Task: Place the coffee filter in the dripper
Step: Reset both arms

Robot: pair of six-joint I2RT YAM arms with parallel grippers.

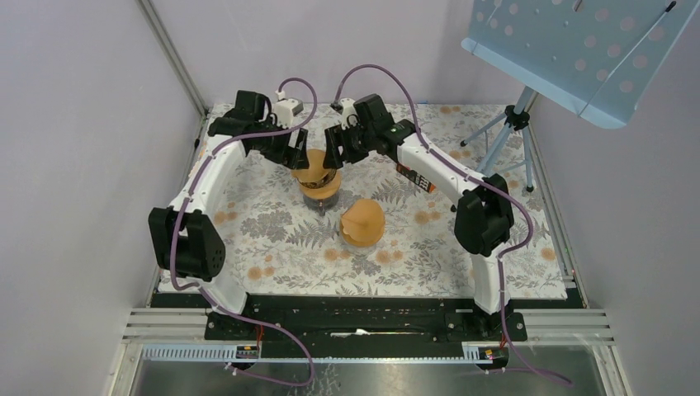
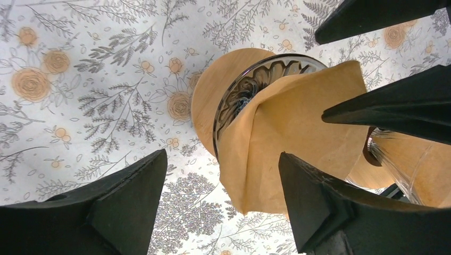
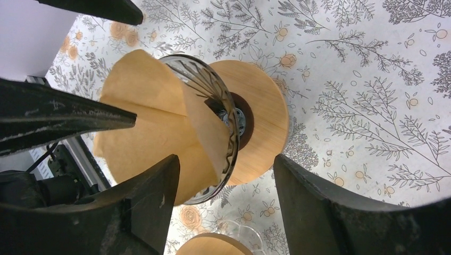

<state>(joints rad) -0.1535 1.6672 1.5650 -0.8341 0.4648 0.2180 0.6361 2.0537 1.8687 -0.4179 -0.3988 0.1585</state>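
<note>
A glass dripper (image 1: 320, 196) on a round wooden base stands at the middle of the table. A brown paper coffee filter (image 1: 316, 171) sits in its mouth, folded, with much of it sticking out past the rim. In the left wrist view the filter (image 2: 298, 138) hangs over the dripper's rim (image 2: 250, 85). It shows the same way in the right wrist view (image 3: 149, 122). My left gripper (image 1: 299, 158) (image 2: 222, 155) is open just left of the filter. My right gripper (image 1: 333, 157) (image 3: 226, 159) is open just right of it. Neither holds the filter.
A second wood-and-glass piece (image 1: 361, 221) lies on the flowered cloth just in front and right of the dripper, also in the right wrist view (image 3: 213, 244). A tripod (image 1: 505, 136) with a blue perforated board stands at the back right. Walls close in on the left and back.
</note>
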